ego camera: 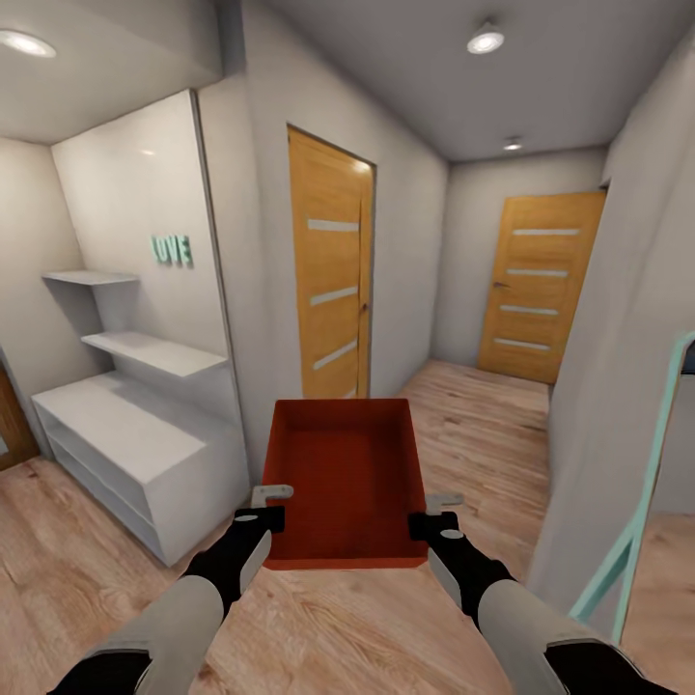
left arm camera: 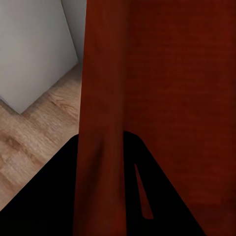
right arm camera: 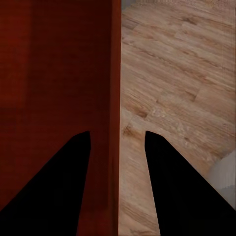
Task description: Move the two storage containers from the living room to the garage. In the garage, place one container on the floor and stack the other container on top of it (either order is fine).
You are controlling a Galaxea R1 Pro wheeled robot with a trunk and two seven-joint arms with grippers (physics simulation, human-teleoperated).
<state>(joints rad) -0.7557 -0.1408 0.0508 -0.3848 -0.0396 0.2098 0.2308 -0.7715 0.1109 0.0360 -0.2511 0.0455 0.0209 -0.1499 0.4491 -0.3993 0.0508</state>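
Left fingers [ego camera: 273, 506] clamp container [ego camera: 347, 478] wall | right fingers [ego camera: 432, 513] open around opposite wall | hallway

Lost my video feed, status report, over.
Left pincer clamped on container wall, right pincer open around opposite wall. Container carried level, empty. Hallway ahead, wooden doors shut, white shelving on left.

Both forearms are light grey, smooth rounded shells, going to black at the elbow end. Wrists are black, tapering toward the pincers, with a pale grey panel on each. Left gripper [ego camera: 273, 504] and right gripper [ego camera: 431, 510]: black body, small round white-ish mark on top, light grey flat fingers. In the wrist views the fingers [right arm camera: 59, 189] read as plain black wedges.
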